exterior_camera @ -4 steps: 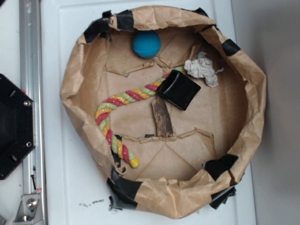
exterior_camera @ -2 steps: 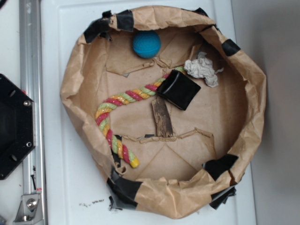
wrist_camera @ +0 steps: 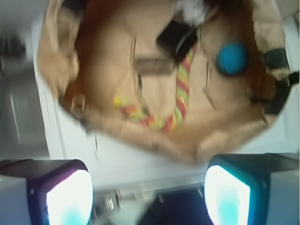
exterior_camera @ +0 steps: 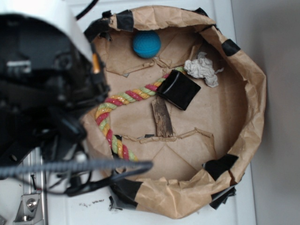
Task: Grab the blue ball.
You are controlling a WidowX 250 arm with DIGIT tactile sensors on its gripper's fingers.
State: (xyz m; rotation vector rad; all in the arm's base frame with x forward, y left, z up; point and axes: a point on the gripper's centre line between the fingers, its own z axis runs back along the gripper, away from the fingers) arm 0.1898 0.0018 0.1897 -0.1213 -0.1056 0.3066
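The blue ball (exterior_camera: 146,44), small, teal and dimpled, lies at the far side of the brown paper basin (exterior_camera: 253,93), near its rim. It shows in the blurred wrist view (wrist_camera: 232,59) at the upper right. The black arm (exterior_camera: 47,89) fills the left of the exterior view, over the basin's left rim; its fingers are hidden there. In the wrist view my gripper (wrist_camera: 147,197) is open, with nothing between the two wide-apart pads, high over the basin's left rim, far from the ball.
In the basin lie a glossy black square pad (exterior_camera: 178,89), a red-yellow-green rope (exterior_camera: 117,117), a piece of wood (exterior_camera: 161,117) and a crumpled white paper (exterior_camera: 202,68). Black tape patches sit on the rim. A metal rail (exterior_camera: 30,206) runs along the left.
The arm has swung into the exterior view from the left and now covers the basin's left rim. The ball and other objects have not moved.
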